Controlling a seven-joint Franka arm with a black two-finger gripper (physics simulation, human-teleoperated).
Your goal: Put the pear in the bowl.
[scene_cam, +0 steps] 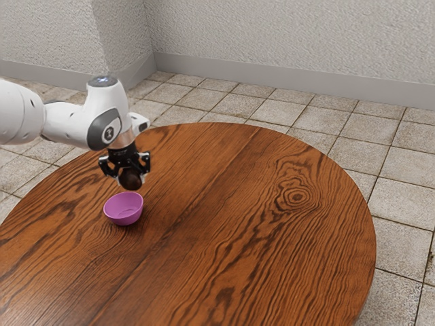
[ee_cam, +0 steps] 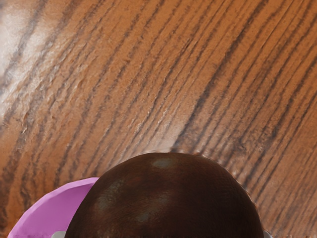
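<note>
While gripper [scene_cam: 130, 179] is clamped on dark pear [ee_cam: 166, 198], held up nr bowl [scene_cam: 124, 217], step = carry/align, prob. almost over it; next: small shift to bowl ctr, lower, release w/o clipping rim.

Passing room above tabletop [scene_cam: 238, 217], toward exterior view's right. Obstacles: bowl [scene_cam: 124, 216] rim sticking up for low passes; arm [scene_cam: 68, 123] across that view's upper left.
</note>
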